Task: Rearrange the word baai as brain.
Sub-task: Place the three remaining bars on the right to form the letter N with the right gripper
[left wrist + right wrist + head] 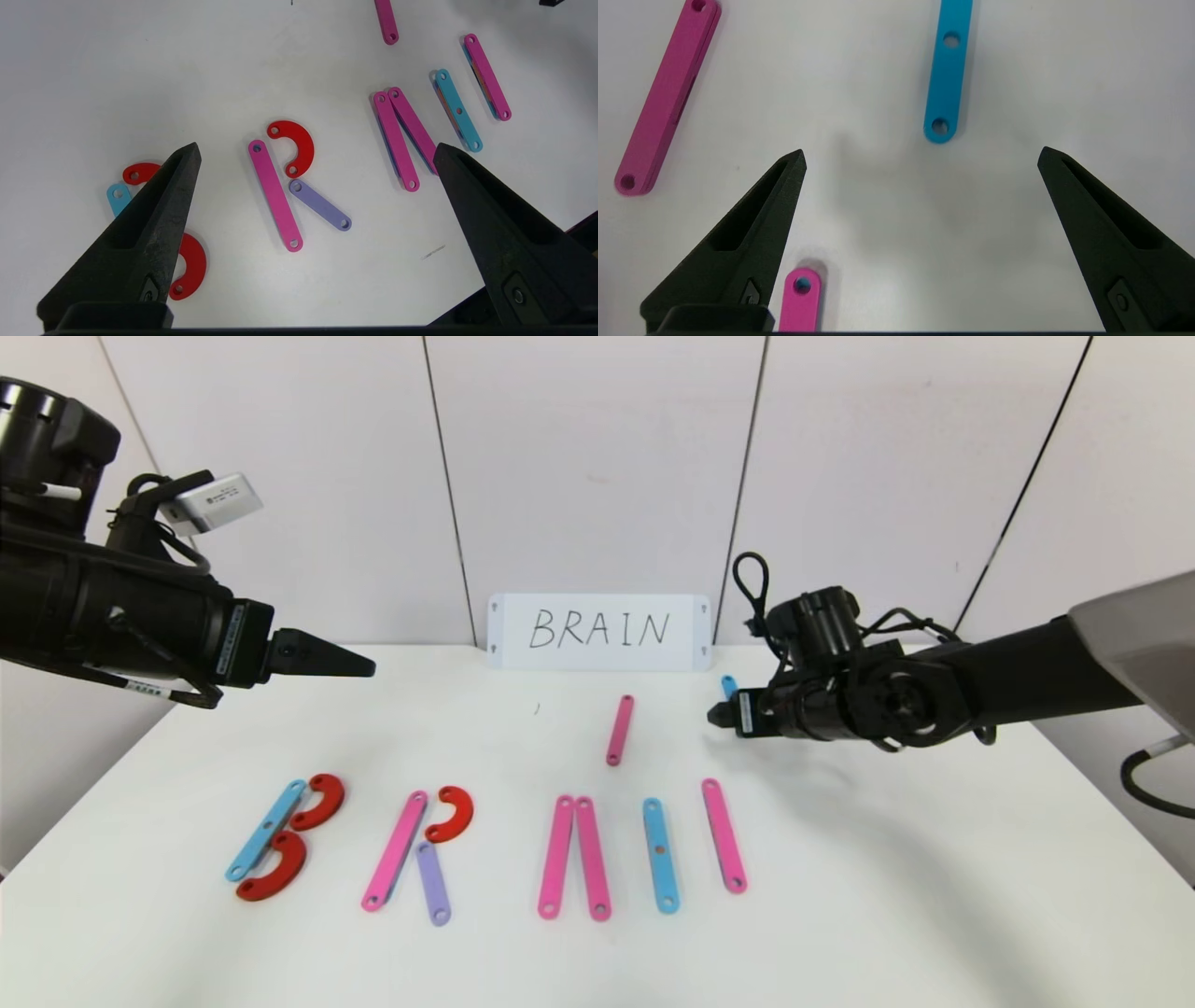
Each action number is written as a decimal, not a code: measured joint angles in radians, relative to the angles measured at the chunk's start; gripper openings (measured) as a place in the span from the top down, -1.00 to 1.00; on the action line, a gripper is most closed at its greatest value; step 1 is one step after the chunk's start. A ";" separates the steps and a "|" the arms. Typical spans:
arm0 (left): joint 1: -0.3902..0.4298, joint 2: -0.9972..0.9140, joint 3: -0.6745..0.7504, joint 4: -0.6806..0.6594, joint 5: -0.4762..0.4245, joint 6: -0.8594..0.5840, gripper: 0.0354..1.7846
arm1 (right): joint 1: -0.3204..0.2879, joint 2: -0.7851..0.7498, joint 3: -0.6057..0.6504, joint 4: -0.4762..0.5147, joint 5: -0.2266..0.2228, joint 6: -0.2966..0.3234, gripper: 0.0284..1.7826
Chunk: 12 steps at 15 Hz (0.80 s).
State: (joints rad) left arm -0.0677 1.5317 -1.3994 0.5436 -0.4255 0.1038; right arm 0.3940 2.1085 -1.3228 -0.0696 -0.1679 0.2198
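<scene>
The strip letters lie in a row on the white table (840, 915). The B (280, 840) is a blue strip with two red half-rings. The R (415, 854) is a pink strip, a red half-ring and a purple strip (320, 206). Two pink strips (571, 857) touch at their far ends. Then come a blue strip (660, 855) and a pink strip (724, 835). A loose pink strip (619, 729) lies farther back. My left gripper (359, 665) is open and empty, high above the table's left side. My right gripper (719, 714) is open and empty, right of the loose strip. A short blue strip (728, 686) shows behind it.
A white card (598, 631) with handwritten BRAIN leans on the back wall. In the right wrist view a blue strip (948, 70) lies beyond the fingertips, a pink strip (668, 98) off to one side and a pink strip end (801, 298) near one finger.
</scene>
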 joint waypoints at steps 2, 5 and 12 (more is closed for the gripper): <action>0.000 0.001 0.000 -0.001 0.000 0.000 -0.95 | -0.018 0.047 -0.053 0.000 0.028 -0.033 -0.95; 0.000 0.001 0.000 -0.001 0.000 0.000 -0.95 | -0.039 0.115 -0.138 0.013 0.041 -0.054 -0.95; 0.000 0.006 0.000 0.000 -0.002 0.010 -0.95 | -0.066 0.222 -0.251 0.003 0.069 -0.063 -0.95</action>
State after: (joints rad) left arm -0.0677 1.5374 -1.3998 0.5440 -0.4272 0.1140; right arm 0.3285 2.3302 -1.5740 -0.0664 -0.0989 0.1568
